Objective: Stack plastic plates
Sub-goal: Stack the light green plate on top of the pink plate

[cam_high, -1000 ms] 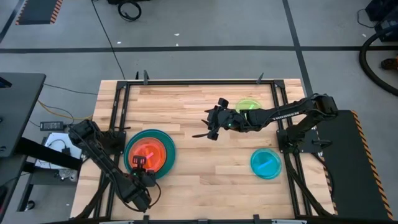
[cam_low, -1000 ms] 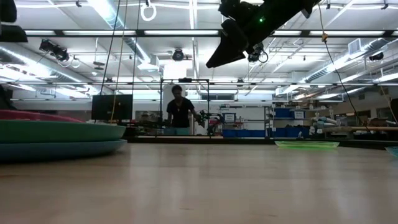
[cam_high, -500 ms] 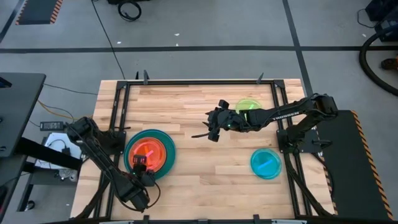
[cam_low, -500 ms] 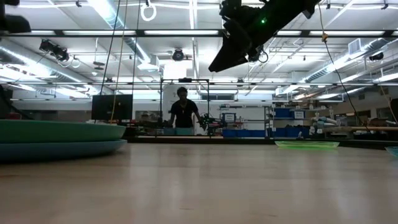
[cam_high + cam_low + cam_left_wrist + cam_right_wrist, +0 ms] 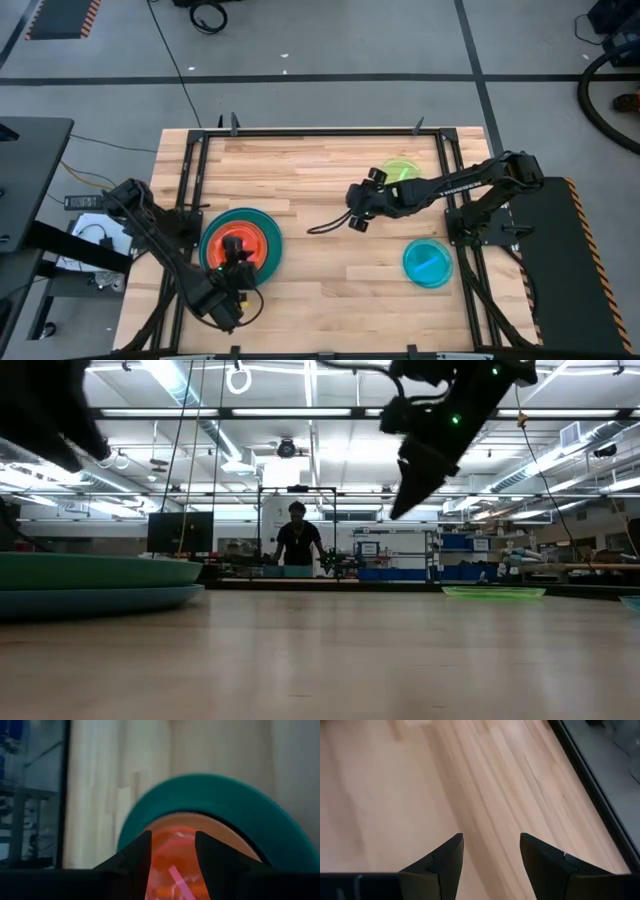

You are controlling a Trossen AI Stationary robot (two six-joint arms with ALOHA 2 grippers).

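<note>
High view: a stack of plates is seen on the left part of the wooden table (image 5: 300, 180), made up of a large teal plate (image 5: 262, 228) with a small orange plate (image 5: 238, 246) lying on top of it. The left gripper (image 5: 238, 262) is held over the near edge of this stack, directly above the orange plate. In the left wrist view its two dark fingers (image 5: 137, 857) are spread moderately apart with nothing between them, and the orange plate (image 5: 172, 845) is seen through the gap, just below and ahead of the fingertips. The rim of the orange plate looks tan there, with the teal plate (image 5: 210, 795) outermost. In the low view a blue plate (image 5: 100, 600) lies at the bottom of the stack under the teal one (image 5: 100, 570).

The right gripper (image 5: 357, 208) is held above the middle of the table, well apart from the stack. A small green plate (image 5: 402, 166) lies just behind it towards the far right of the table, partly covered by the right arm. A small cyan plate (image 5: 428, 262) lies on the near right, away from the gripper. In the right wrist view the right fingers (image 5: 445, 857) are open with nothing held, and only bare wood is seen beneath them.

In the low view a person (image 5: 298, 542) is seen standing in the room beyond the table.
</note>
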